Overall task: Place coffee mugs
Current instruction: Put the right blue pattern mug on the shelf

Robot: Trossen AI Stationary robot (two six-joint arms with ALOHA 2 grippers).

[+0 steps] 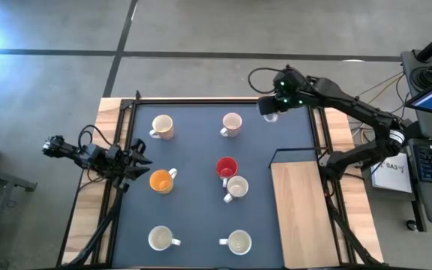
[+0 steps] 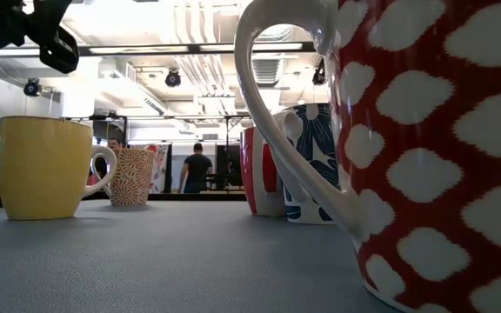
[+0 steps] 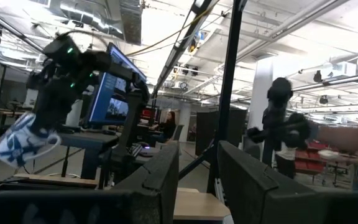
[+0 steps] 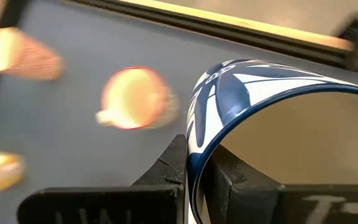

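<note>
Several coffee mugs stand upright on the dark mat (image 1: 201,150): two at the far side (image 1: 162,126) (image 1: 231,124), an orange one (image 1: 161,181), a red one (image 1: 226,166) beside a white one (image 1: 235,187), and two near the front (image 1: 160,238) (image 1: 238,242). My right gripper (image 1: 270,109) is over the mat's far right corner, shut on a blue-and-white mug (image 3: 20,142). My left gripper (image 1: 137,161) waits at the mat's left edge, open, with nothing between its fingers (image 3: 166,180). My right gripper pinches the blue-and-white mug's wall at its rim (image 4: 197,134), one finger inside the mug and one outside. The fingers slant down from above. The mug hangs tilted below the gripper (image 3: 48,106), lifted clear of the table.
A light wooden board (image 1: 302,210) lies along the mat's right side. In the low view a large red mug with white spots (image 2: 424,148) stands close to the camera. People stand in the room behind, and one person's arm (image 3: 353,134) shows in the left wrist view.
</note>
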